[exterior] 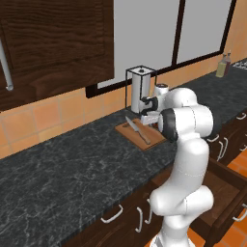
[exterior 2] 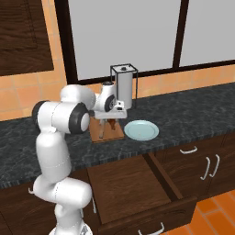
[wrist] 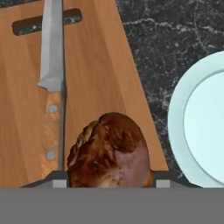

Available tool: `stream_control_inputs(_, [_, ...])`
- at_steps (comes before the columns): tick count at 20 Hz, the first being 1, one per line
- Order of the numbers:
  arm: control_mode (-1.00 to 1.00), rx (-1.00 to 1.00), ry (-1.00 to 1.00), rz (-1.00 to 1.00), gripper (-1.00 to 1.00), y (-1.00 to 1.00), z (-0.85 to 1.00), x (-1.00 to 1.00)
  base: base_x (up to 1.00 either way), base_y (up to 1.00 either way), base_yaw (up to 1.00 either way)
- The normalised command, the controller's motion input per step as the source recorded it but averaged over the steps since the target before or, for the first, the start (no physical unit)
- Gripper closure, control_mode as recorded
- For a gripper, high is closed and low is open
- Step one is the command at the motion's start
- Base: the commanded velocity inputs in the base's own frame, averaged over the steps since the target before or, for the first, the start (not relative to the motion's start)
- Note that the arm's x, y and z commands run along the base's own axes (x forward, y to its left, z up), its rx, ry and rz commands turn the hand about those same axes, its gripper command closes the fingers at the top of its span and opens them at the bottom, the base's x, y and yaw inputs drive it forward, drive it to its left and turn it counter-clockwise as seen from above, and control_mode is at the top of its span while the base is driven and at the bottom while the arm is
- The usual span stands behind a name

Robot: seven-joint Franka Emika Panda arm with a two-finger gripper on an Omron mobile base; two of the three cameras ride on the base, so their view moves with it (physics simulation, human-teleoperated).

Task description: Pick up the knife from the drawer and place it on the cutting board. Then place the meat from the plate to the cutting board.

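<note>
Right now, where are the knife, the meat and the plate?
knife (wrist: pixel 52 48): hand view, middle of its silvery blade.
meat (wrist: pixel 109 151): hand view, middle of the lump.
plate (exterior 2: pixel 141 130): right base view, its bare centre.

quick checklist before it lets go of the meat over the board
1. Meat between the fingers of the gripper: ok.
2. Meat over the cutting board, not the counter: ok.
3. Knife already lying on the board: ok.
4. Meat clear of the knife: ok, it hangs beside the handle.
5. Plate bare, beside the board: ok.
6. Gap left between meat and board: cannot tell.
</note>
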Motion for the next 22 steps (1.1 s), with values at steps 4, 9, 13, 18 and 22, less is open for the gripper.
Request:
stream_control_inputs(4, [-1.00,0.00,0.06,0.00,1.00,0.04,-0.20,0.08,0.00,0.00,0.00])
stream_control_inputs(9, [-1.00,0.00,0.06,0.00,-1.00,0.06,-0.13,0.01,0.00,0.00,0.00])
stream_control_inputs(13, [-1.00,0.00,0.01,0.00,-1.00,0.09,0.08,0.01,0.00,0.00,0.00])
stream_control_inputs(18, [-1.00,0.00,-0.03,-0.01,-1.00,0.03,0.61,-0.48,0.00,0.00,0.00])
stream_control_inputs(22, [-1.00,0.00,-0.10,-0.01,-1.00,0.00,0.79,-1.00,0.00,0.00,0.00])
